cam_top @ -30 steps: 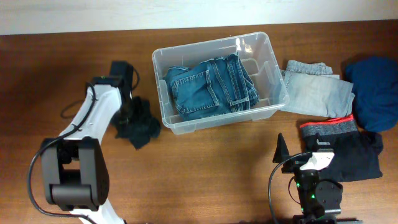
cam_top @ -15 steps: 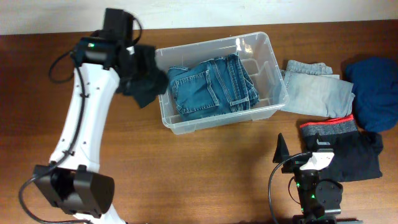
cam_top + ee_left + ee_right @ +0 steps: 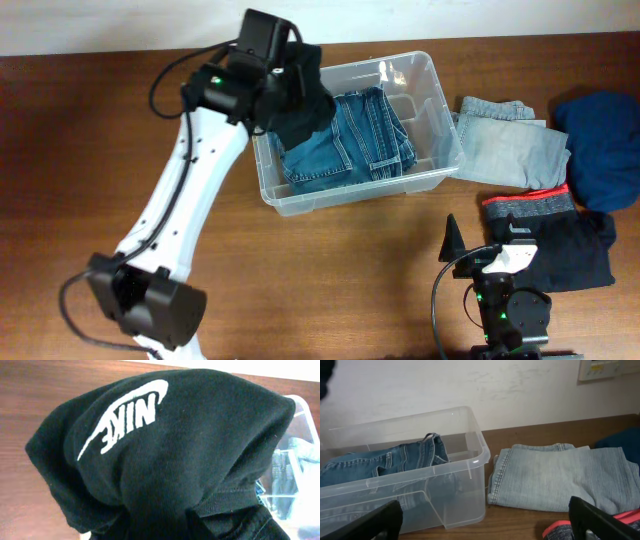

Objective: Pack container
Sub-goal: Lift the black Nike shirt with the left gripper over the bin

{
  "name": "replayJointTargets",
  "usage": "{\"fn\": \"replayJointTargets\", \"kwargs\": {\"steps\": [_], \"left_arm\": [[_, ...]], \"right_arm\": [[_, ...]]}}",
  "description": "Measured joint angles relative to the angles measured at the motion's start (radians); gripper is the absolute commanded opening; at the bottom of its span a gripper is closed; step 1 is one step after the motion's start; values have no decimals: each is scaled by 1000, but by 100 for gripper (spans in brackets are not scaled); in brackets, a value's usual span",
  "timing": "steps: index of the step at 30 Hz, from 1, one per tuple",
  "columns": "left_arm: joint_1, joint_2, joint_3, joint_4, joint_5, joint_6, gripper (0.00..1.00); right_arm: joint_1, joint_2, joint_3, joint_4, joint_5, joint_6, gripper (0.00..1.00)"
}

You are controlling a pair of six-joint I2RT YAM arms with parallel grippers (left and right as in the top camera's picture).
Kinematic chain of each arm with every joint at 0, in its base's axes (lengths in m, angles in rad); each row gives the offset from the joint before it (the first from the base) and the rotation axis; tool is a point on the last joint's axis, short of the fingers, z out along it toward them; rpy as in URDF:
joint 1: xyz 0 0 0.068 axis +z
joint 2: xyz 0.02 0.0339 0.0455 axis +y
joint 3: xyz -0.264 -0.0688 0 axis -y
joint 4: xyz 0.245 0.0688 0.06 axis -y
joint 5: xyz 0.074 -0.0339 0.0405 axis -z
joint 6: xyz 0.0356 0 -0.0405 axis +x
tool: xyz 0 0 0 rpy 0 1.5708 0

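Note:
The clear plastic container (image 3: 440,120) stands at the table's middle back with folded blue jeans (image 3: 350,135) inside; it also shows in the right wrist view (image 3: 470,485). My left gripper (image 3: 292,85) is shut on a black Nike garment (image 3: 300,110) and holds it over the container's left end. That garment (image 3: 165,445) fills the left wrist view and hides the fingers. My right gripper (image 3: 485,525) is open and empty, low at the table's front right, apart from the container.
Folded light-blue jeans (image 3: 505,145) lie right of the container, also in the right wrist view (image 3: 555,475). A dark blue garment (image 3: 600,145) lies at the far right. A black garment with a grey and red waistband (image 3: 550,235) lies in front of it.
My left arm lifted the black garment from the table left of the container and carried it up and right, over the container's left end. The right arm has not moved.

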Motion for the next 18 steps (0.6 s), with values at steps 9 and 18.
{"fn": "replayJointTargets", "kwargs": {"steps": [9, 18], "left_arm": [[-5, 180, 0, 27, 23, -23, 2], [-5, 352, 2, 99, 23, -27, 2]], "right_arm": [[0, 0, 0, 0, 0, 0, 98], [0, 0, 0, 0, 0, -1, 98]]}}
